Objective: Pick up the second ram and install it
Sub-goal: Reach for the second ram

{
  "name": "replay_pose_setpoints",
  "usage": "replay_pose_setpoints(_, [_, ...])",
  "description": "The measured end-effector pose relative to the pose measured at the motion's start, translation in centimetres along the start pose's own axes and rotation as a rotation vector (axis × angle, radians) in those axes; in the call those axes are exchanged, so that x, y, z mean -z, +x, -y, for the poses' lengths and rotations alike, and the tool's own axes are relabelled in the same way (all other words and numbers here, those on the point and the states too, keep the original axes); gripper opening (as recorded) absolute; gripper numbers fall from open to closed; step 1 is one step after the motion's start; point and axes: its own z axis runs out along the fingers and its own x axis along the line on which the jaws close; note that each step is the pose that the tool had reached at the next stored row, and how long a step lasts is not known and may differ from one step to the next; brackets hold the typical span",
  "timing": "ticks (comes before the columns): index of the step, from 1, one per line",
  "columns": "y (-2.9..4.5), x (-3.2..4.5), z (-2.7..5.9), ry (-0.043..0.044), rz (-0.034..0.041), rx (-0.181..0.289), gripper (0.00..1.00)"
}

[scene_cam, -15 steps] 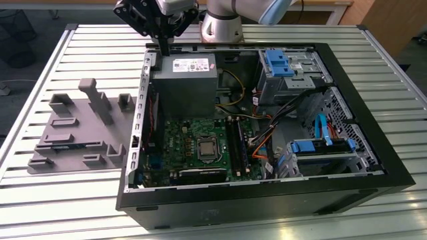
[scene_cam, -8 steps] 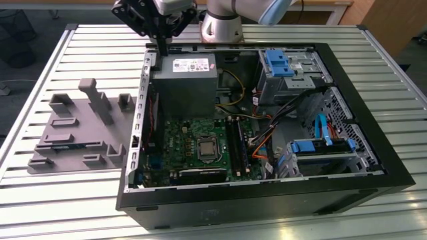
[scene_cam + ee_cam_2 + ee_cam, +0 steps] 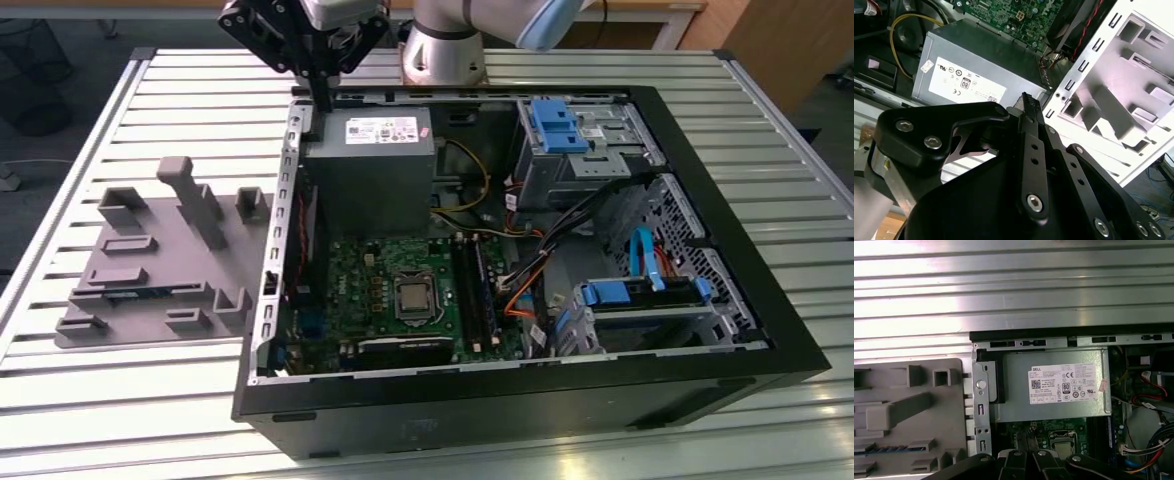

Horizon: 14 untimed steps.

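A white label [image 3: 1066, 384] stuck flat on the grey power supply [image 3: 1014, 410] inside the open computer case [image 3: 1054, 336], seen in the first wrist view, carries rows of fine print, a square code and several round certification marks, its wording too small to make out.

Slatted metal table [image 3: 174, 90] with open computer case [image 3: 534, 412] and grey parts holder [image 3: 171, 272] (just beside it)

The bench [image 3: 174, 90] is ribbed metal, bright and glossy. The computer case [image 3: 534, 405] has a matt black shell. The power supply [image 3: 367, 180] is dull grey sheet metal with a white paper label [image 3: 383, 130]. The tray [image 3: 147, 270] is matt grey plastic; the gripper [image 3: 1026, 99] matt black, with shiny screws [image 3: 1035, 201].
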Motion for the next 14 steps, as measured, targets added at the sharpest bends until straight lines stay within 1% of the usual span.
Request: replay_pose_setpoints(14, [0.60,-0.01,0.05,-0.0001,0.0000,0.000,0.11])
